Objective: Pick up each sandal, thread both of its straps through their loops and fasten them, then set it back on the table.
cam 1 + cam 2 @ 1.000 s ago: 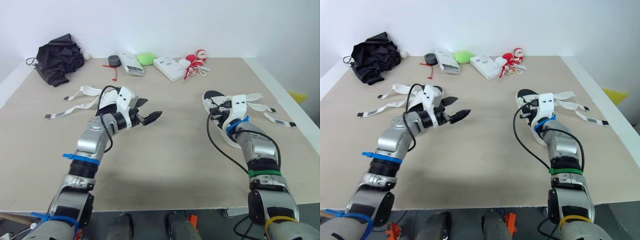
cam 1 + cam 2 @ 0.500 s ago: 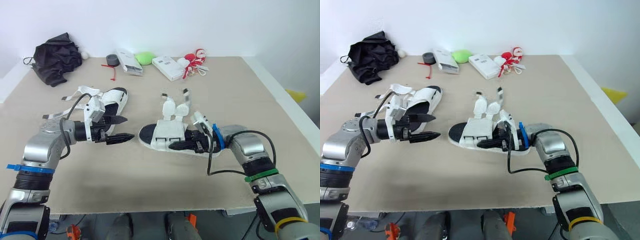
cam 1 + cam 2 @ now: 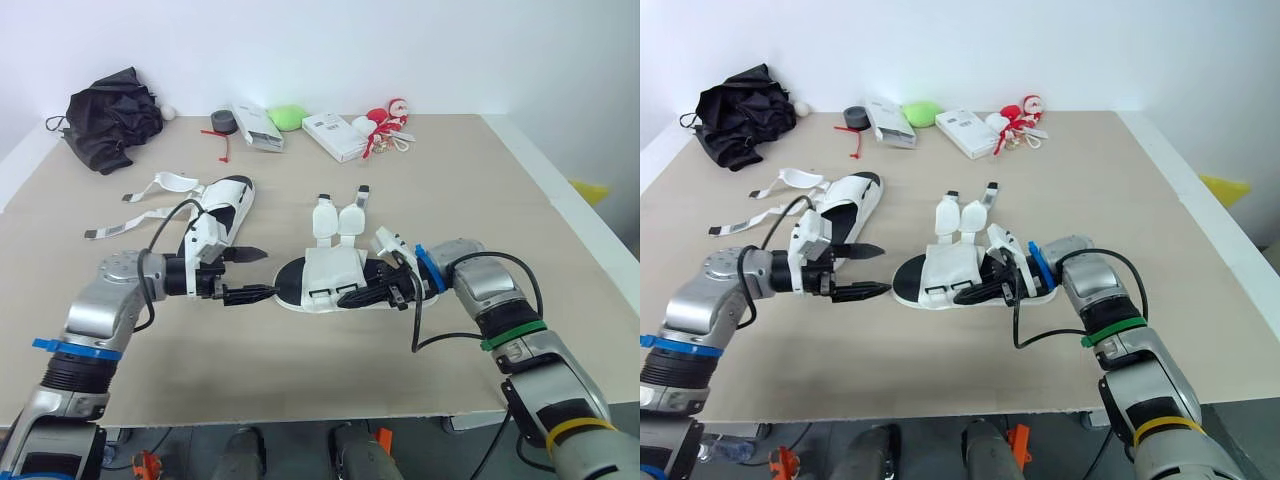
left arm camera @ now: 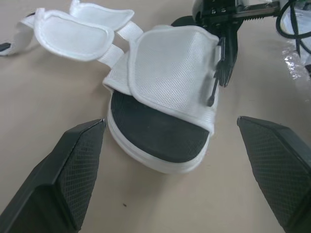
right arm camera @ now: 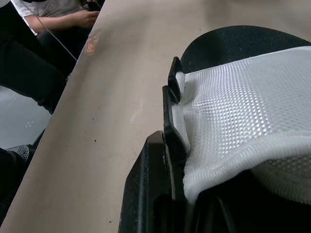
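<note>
One white sandal (image 3: 330, 270) with a black sole lies mid-table, its two strap flaps (image 3: 337, 217) loose and spread out behind it. My right gripper (image 3: 350, 297) is shut on the near edge of its white mesh upper (image 5: 243, 107). My left gripper (image 3: 268, 272) is open just left of the sandal's toe (image 4: 160, 141), level with it and not touching it. A second white sandal (image 3: 222, 200) rests further left, with its straps (image 3: 150, 205) trailing loose over the table.
Along the far edge are a black cloth bundle (image 3: 115, 115), a tape roll (image 3: 227, 122), two white boxes (image 3: 335, 135), a green object (image 3: 290, 117) and a red-and-white toy (image 3: 390, 120). A seated person (image 5: 48, 19) is beyond the table's edge.
My right gripper has dragged the sandal from the right side to mid-table. My left gripper moved toward me and slightly left, close to the toe.
</note>
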Action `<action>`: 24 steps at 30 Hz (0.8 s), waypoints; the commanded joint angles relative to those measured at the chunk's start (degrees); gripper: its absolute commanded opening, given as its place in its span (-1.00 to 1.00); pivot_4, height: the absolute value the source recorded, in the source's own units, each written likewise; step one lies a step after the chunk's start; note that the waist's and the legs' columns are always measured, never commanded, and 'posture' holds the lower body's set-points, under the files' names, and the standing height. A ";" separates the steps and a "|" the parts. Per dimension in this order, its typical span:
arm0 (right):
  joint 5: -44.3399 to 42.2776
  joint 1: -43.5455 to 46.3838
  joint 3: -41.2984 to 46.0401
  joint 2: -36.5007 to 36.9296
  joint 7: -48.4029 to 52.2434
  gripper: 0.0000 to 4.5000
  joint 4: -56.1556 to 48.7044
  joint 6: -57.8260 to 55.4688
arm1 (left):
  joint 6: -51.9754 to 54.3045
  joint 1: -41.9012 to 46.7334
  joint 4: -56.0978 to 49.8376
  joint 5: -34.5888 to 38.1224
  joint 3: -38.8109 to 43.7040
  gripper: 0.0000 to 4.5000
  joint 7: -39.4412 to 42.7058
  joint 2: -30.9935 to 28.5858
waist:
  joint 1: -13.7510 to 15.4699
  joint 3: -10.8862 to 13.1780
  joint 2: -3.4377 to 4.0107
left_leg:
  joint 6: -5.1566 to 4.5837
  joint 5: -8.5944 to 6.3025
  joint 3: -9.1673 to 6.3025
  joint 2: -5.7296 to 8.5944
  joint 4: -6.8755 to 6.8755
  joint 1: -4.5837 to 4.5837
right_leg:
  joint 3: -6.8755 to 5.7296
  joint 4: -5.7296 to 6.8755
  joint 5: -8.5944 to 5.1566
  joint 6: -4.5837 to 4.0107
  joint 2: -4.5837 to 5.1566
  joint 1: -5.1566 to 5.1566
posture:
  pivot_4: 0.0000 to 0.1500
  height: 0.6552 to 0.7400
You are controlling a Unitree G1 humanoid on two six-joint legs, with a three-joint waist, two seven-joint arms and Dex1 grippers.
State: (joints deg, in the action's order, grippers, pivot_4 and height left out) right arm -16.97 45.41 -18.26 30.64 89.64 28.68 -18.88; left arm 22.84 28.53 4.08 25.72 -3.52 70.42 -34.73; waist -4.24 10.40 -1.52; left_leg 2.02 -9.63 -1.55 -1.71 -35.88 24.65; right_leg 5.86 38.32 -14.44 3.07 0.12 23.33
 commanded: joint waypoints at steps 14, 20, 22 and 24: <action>-0.89 -5.05 0.70 1.16 1.13 -1.00 -8.65 -2.08 | -18.68 10.46 20.62 -13.31 -10.96 -0.98 6.86 7.14 | 0.16 -0.03 0.00 | 0.00 -0.01 -0.11 0.05 0.00 0.02 | -0.07 0.01 -0.04 0.04 0.00 -0.03 | 1.00 0.95; -1.08 -5.79 1.29 1.72 1.04 -1.00 -10.58 -3.29 | -24.75 12.33 27.08 -16.52 -11.33 -0.98 5.53 10.68 | 0.19 -0.04 0.01 | 0.00 -0.01 -0.13 0.06 -0.06 0.00 | -0.08 0.02 -0.04 0.04 0.01 -0.10 | 1.00 0.95; -1.11 -6.00 1.44 1.95 1.06 -1.00 -11.08 -3.55 | -26.72 12.81 28.94 -17.59 -11.76 -0.98 5.72 11.38 | 0.41 -0.05 0.01 | -0.01 -0.01 -0.16 0.07 -0.07 0.00 | -0.10 0.03 -0.05 0.05 0.02 -0.12 | 1.00 0.95; -1.13 -5.99 1.63 2.15 1.10 -1.00 -11.43 -3.91 | -28.18 13.17 30.32 -17.99 -12.14 -0.98 6.65 12.06 | 0.53 -0.05 0.01 | -0.01 -0.01 -0.16 0.08 -0.13 0.00 | -0.11 0.03 -0.05 0.06 0.03 -0.14 | 1.00 0.95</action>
State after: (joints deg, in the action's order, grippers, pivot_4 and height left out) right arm -17.09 40.10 -16.35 32.62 88.66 19.61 -22.08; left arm -4.18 41.60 31.78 10.11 -14.02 76.88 -23.31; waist -3.72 10.35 -1.51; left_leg 2.01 -9.64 -1.71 -1.61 -36.03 24.65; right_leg 5.76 38.34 -14.49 3.14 0.16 23.17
